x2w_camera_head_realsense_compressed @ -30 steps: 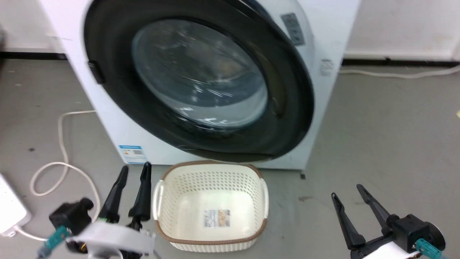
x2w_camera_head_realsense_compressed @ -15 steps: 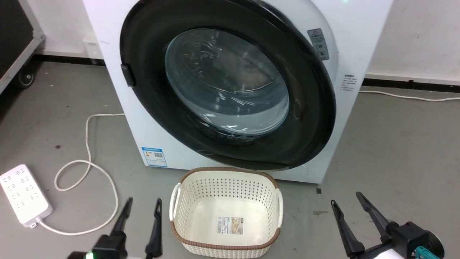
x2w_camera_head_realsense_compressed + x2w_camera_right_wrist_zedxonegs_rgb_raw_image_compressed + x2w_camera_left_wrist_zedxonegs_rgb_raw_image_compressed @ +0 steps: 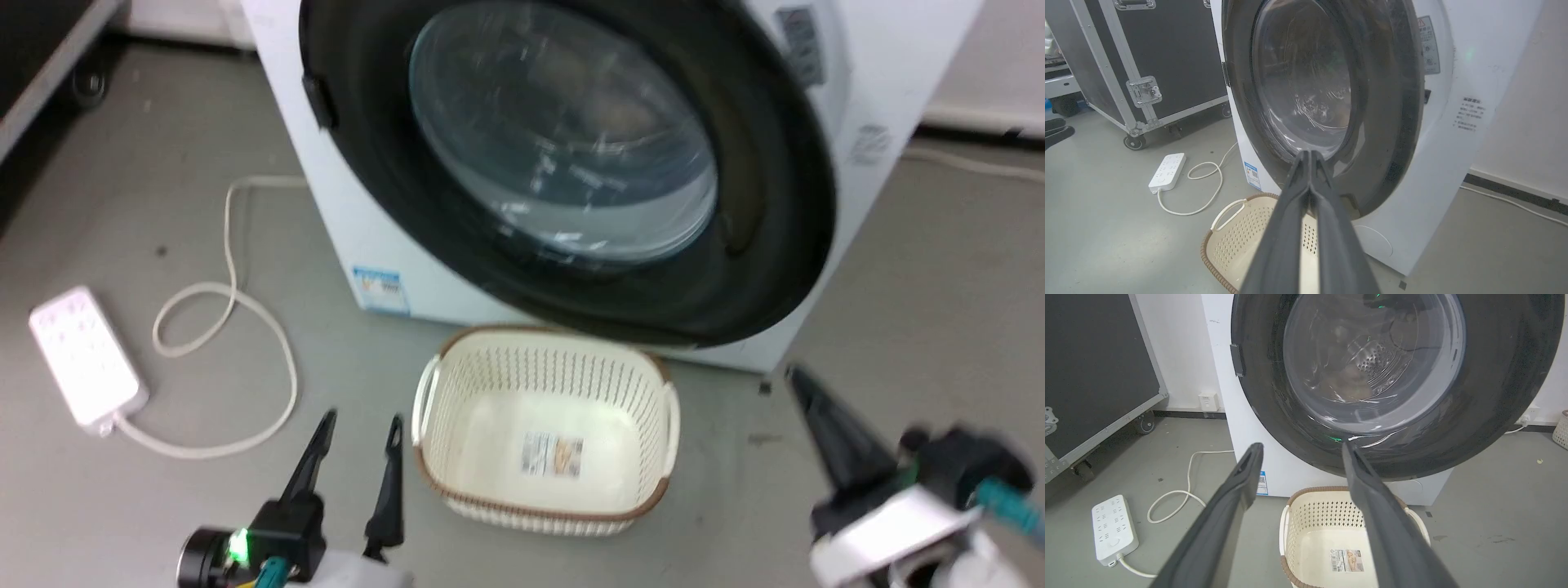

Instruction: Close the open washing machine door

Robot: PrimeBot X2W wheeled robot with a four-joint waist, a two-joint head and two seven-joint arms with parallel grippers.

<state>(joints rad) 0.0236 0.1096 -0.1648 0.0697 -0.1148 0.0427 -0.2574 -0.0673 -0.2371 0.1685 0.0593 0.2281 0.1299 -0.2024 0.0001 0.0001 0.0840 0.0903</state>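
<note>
Head view: washing machine door (image 3: 775, 204) is standing ajar, not latched; left gripper (image 3: 362, 419) is hovering low, fingers spread, empty.
Left wrist view: laundry basket (image 3: 1310, 491) is sitting just below the door.
Right wrist view: right gripper (image 3: 1308, 154) is pointing doorward, fingers pressed together, empty.
Risk: a push may be skidding off the glossy bulging glass, leaving the door unlatched.

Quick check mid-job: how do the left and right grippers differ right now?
The left gripper is open, its fingers spread apart; the right gripper is shut, its fingers pressed together. The left gripper sits close beside the laundry basket, on its left; the right gripper stands farther off on the basket's other side. Both are empty, point toward the washing machine door and are clear of it.
</note>
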